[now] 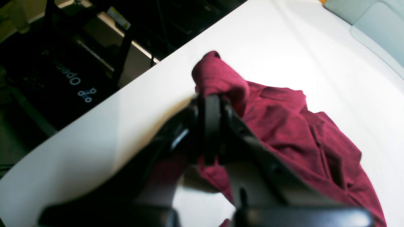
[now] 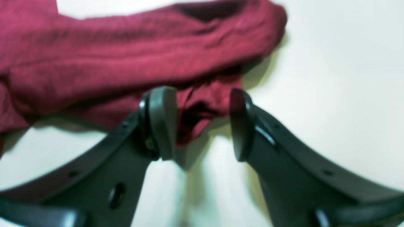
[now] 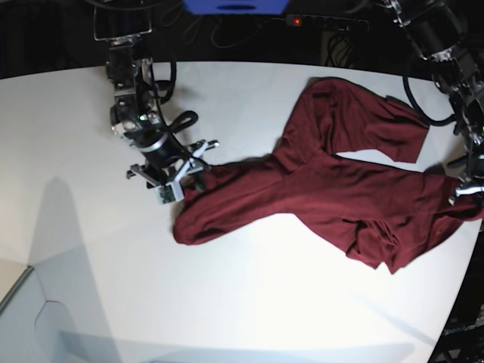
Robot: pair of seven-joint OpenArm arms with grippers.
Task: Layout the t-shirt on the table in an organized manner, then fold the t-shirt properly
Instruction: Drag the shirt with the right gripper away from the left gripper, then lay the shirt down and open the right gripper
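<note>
Your left gripper [image 1: 210, 104] pinches a bunched edge of the t-shirt [image 3: 333, 189] near the desk [image 3: 249, 302] edge to anchor it, while your right gripper [image 2: 202, 124] stands spread around the opposite end, so the rumpled cloth stretches across between them.

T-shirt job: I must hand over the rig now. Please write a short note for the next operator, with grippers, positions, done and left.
Left gripper: shut on the t-shirt at its end near the table edge, on the base view's right.
Right gripper: open, jaws apart at the shirt's other end, a fold of cloth lying between them, not clamped.
T-shirt: stretched across the table between both arms, twisted and bunched, one sleeve spread at the far side.
Done: pulled out lengthwise only.
Left: flatten it, straighten sleeves and hem, then all folding.
</note>
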